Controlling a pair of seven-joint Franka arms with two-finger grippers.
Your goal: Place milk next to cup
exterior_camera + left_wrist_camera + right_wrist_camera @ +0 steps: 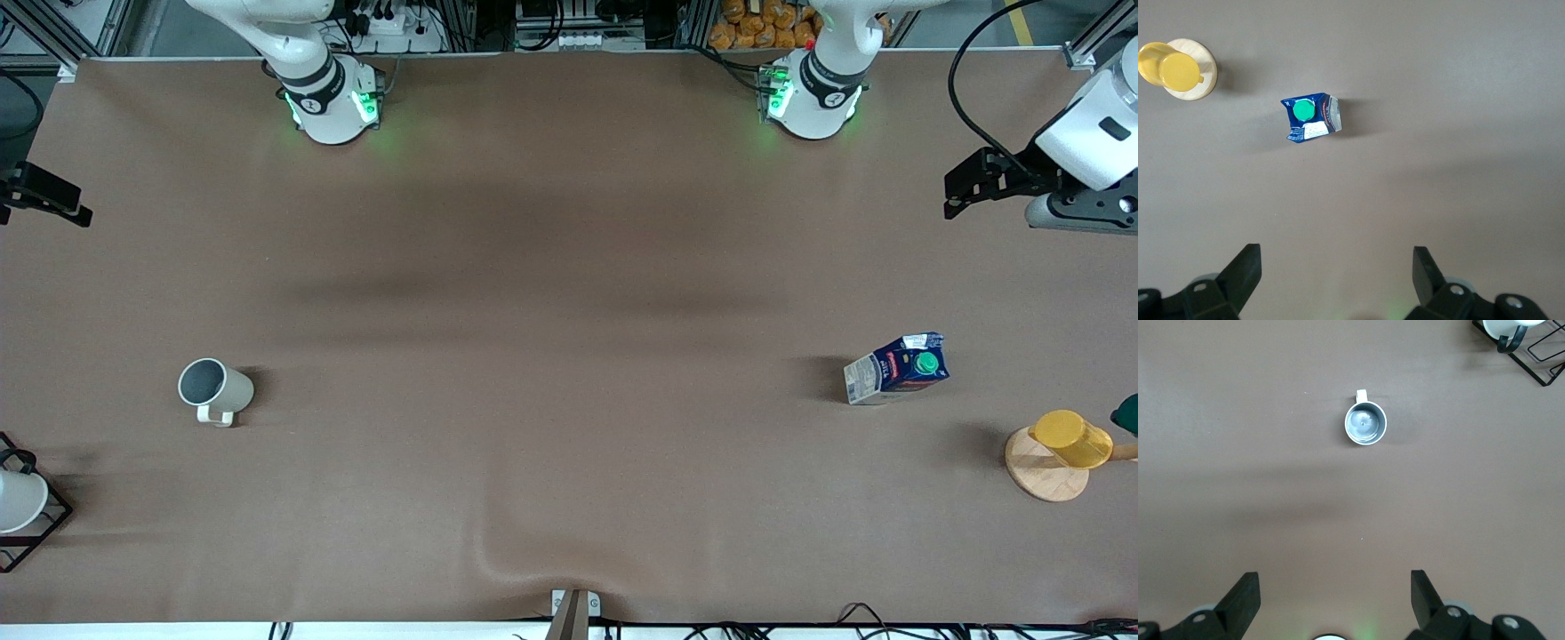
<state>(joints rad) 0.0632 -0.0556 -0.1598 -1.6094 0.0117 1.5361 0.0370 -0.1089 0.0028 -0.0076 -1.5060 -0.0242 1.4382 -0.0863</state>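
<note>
Milk stands toward the left arm's end of the table, the cup well apart at the right arm's end, only bare tabletop between. A yellow cup on a wooden disc sits near the milk. Left gripper and right gripper hang spread, empty.

The brown surface carried the milk toward the left arm's end, near a round wooden coaster under a yellow cup; the cup and a black wire rack stood toward the right arm's end
</note>
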